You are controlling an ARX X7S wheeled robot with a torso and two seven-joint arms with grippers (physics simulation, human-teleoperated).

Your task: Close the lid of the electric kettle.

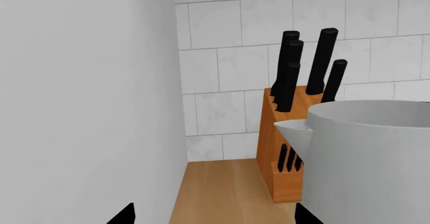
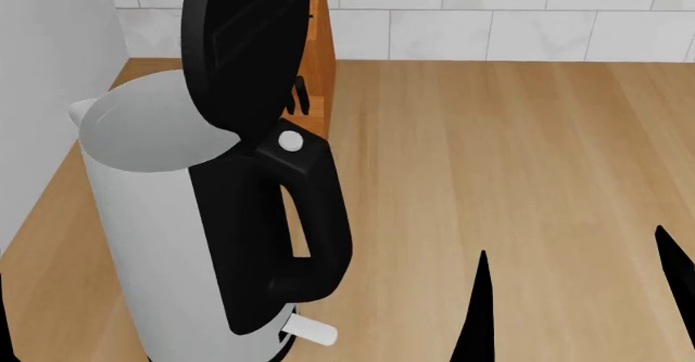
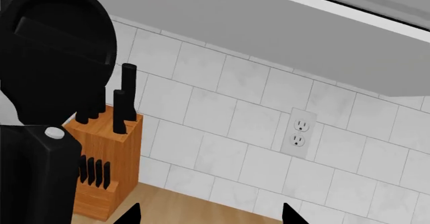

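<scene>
The silver-grey electric kettle (image 2: 152, 215) stands at the counter's left, with its black loop handle (image 2: 315, 240), white button (image 2: 290, 141) and white lever (image 2: 309, 329) facing me. Its round black lid (image 2: 239, 45) stands upright, open above the handle. The right wrist view shows the lid (image 3: 57, 48) over the button (image 3: 54, 132). The left wrist view shows the kettle's open rim and spout (image 1: 369, 158) close by. My right gripper (image 2: 575, 297) is open and empty, right of the kettle; it also shows in its wrist view (image 3: 211, 216). My left gripper (image 1: 215, 216) is open and empty beside the kettle's spout side.
A wooden knife block (image 1: 285, 148) with black handles stands behind the kettle against the tiled wall, and also shows in the right wrist view (image 3: 108, 173). A white side wall (image 1: 80, 108) bounds the counter at left. A wall outlet (image 3: 297, 132) sits under an upper cabinet.
</scene>
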